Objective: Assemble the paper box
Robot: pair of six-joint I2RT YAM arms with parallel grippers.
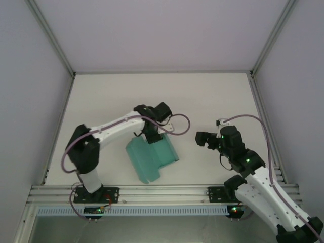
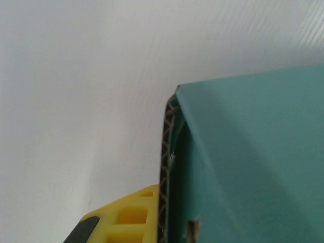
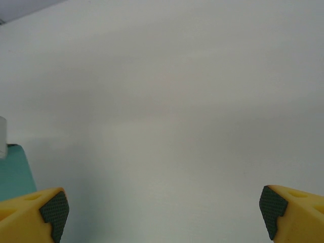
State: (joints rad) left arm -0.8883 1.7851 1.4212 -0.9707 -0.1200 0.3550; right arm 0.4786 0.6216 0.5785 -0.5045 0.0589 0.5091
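White table (image 1: 202, 101), paper box (image 1: 152, 159) touching left gripper (image 1: 150, 137)

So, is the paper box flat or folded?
Partly folded: the paper box shows creases between panels at different angles, and the left hand holds one raised edge. Whether it is fully closed, I cannot tell.

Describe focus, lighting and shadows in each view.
Top external: even, diffuse light, soft faint shadows beside the teal-green thin-card paper box, everything reasonably sharp. Left wrist: the box is close and fairly sharp, with a dim shadow on the white table beside it. Right wrist: the right gripper's pads are sharp; the table is pale and featureless.
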